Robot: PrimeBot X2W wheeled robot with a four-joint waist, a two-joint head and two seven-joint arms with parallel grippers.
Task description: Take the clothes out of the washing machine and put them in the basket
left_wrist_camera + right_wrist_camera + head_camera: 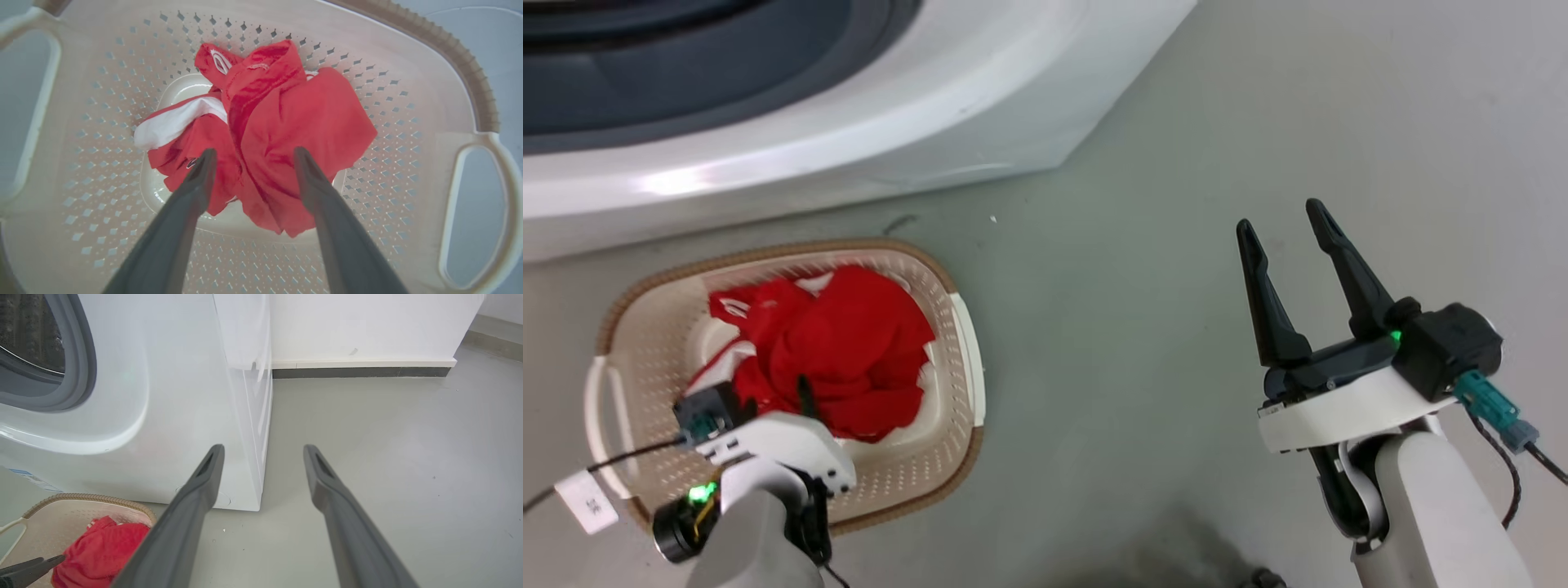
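Left wrist view looks straight down into the basket, where the clothes lie in a loose red heap on its base, a white strip showing at one side. The left jaws hang over that heap, spread wide, with nothing between their two dark fingers. Whether the tips touch the cloth I cannot tell.

In the head view the basket stands on the grey floor just in front of the washing machine, with the left wrist over its near side. The right jaws are well apart from it, out over bare floor. They also stand open and hold nothing, and the fingers point up and away.

The right wrist view takes in the machine's front and a slice of its round grey-rimmed opening. The little of the drum that shows is dark, and I cannot tell whether any garment is left inside.

By my reading, the step in hand is the end of a drop into the basket: the red pile lies settled inside and neither arm holds anything. The next move calls for lifting the left arm straight up so the fingers do not snag the cloth or catch the brown rim. After that, the robot should bend back toward the opening to look into the drum. If anything red is still there, one arm must reach in past the grey rim and pinch a fold of it.
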